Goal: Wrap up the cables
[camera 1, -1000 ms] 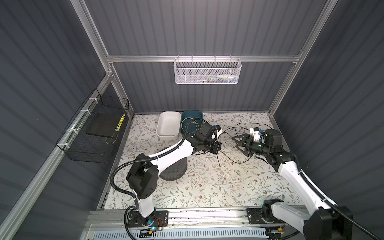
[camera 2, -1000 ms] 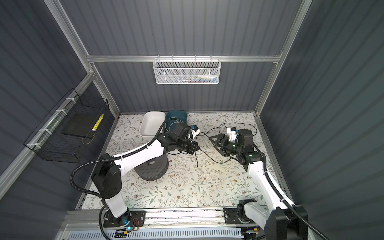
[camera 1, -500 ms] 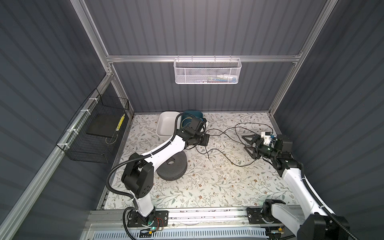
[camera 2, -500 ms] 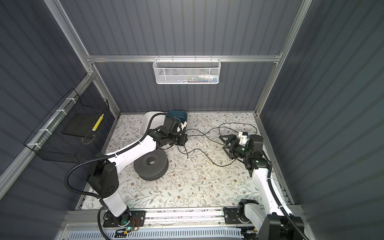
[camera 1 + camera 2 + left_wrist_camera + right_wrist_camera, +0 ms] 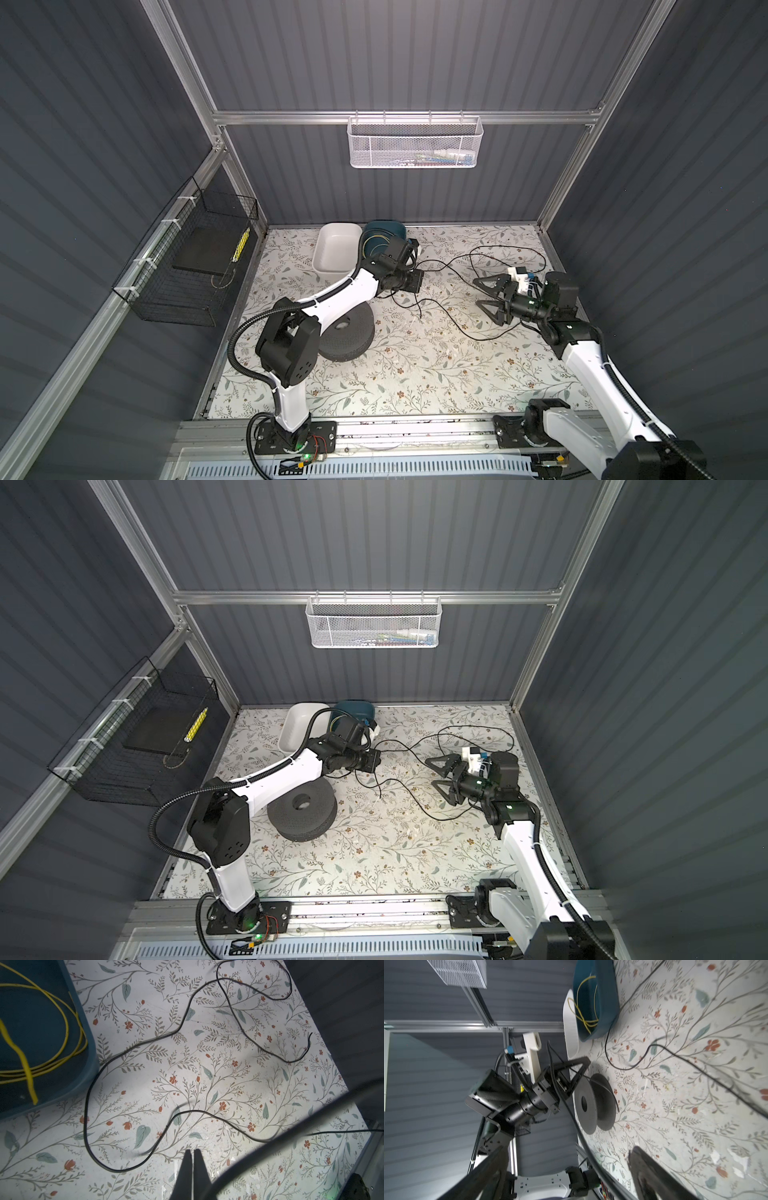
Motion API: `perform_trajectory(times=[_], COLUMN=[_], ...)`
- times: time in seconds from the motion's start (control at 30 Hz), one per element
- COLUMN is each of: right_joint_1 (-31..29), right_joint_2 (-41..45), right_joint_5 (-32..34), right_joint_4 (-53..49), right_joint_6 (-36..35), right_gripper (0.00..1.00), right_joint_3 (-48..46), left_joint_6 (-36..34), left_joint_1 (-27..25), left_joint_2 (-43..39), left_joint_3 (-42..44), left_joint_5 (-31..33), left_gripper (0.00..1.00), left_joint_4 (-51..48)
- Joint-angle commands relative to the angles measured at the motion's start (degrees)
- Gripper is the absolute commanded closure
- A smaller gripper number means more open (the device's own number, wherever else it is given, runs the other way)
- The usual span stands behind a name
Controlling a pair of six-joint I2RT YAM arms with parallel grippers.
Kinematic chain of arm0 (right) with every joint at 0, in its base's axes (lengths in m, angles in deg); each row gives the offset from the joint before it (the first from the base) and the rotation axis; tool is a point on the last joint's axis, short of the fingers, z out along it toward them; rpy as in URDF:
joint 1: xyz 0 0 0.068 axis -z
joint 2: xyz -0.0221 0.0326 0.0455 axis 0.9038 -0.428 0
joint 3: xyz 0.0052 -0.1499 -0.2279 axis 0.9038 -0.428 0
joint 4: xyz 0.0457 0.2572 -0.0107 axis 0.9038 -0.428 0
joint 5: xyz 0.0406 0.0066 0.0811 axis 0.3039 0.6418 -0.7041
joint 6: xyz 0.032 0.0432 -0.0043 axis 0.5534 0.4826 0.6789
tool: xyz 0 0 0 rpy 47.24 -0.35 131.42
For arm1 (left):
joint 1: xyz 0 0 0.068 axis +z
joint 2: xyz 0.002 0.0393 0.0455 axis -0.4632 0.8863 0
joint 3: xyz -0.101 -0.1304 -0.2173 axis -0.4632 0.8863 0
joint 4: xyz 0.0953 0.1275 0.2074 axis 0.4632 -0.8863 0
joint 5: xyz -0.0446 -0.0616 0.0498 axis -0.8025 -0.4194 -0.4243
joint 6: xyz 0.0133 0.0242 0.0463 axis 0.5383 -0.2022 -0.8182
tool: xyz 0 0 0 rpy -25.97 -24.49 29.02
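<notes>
Opened the right gripper [image 5: 484,295] wider than a second ago — gapes now, clamping nothing, over the floral mat [image 5: 415,374]. Keeps the left gripper [image 5: 192,1154] pinched shut on the black wire [image 5: 85,1105], near the blue bin [image 5: 83,1022]. Trails that wire in loose loops across the mat, near the grey spool [image 5: 291,825] — leaves the yellow wire [image 5: 26,1068] coiled inside the bin

No lettering, brand, number or sign can be read anywhere. The items in the white mesh basket [image 5: 415,143] and the yellow strip [image 5: 241,246] in the black wire basket [image 5: 174,299] are too small to make out.
</notes>
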Motion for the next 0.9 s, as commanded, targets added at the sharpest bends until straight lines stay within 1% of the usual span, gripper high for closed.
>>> perform_trajectory(times=[0.0, 0.2, 0.27, 0.33, 0.4, 0.5, 0.53, 0.57, 0.6, 0.67, 0.87], right_joint_1=[-2.9, -4.0, -4.6, -6.6, -9.8, -13.6, -14.2, -14.6, -14.7, -14.8, -17.0], right_joint_2=[-0.2, 0.0, -1.1, -2.2, -3.4, -5.8, -7.0, -8.1, -11.0, -14.6, -24.9], right_joint_5=[-3.2, -3.3, -2.3, 1.3, 7.6, 16.5, 18.6, 20.4, 21.6, 22.4, 22.8], right_joint_4=[3.8, 16.8, 15.9, 11.5, 7.0, 5.5, 5.5, 5.6, 6.7, 8.3, 11.6], right_joint_6=[-0.1, 6.7, 6.3, 3.2, 0.0, -1.2, -1.3, -0.8, -0.2, 1.0, 1.0], right_gripper=[0.07, 0.06, 0.07, 0.09, 0.15, 0.28, 0.35, 0.43, 0.48, 0.52, 0.54], right_joint_3=[2.2, 1.0, 2.3, 4.8, 7.9, 10.7, 11.5, 12.3, 12.9, 14.2, 19.4], left_joint_6=[-2.4, -2.7, -2.8, -2.7, -2.7, -2.5, -2.6, -2.6, -2.5, -2.5, -2.3], left_joint_1=[1.1, 1.3, 1.3, 1.3, 1.3, 1.2, 1.2, 1.2, 1.2, 1.2, 1.1], left_joint_2=[0.2, 1.5, 1.2, 0.8, 0.4, -0.5, -0.9, -1.4, -2.0, -3.0, -6.0], left_joint_3=[-3.9, -5.8, -5.4, -4.6, -3.7, -2.4, -1.9, -1.3, -0.6, 0.7, 3.6], left_joint_5=[-1.5, -5.0, -6.6, -7.8, -9.7, -13.3, -13.8, -14.3, -14.5, -15.3, -16.9], left_gripper=[1.00, 1.00, 1.00, 1.00, 1.00, 1.00, 1.00, 1.00, 1.00, 1.00, 1.00], left_joint_4=[-0.8, -0.8, -0.4, 0.4, 1.3, 1.8, 1.8, 1.9, 2.1, 2.4, 3.5])
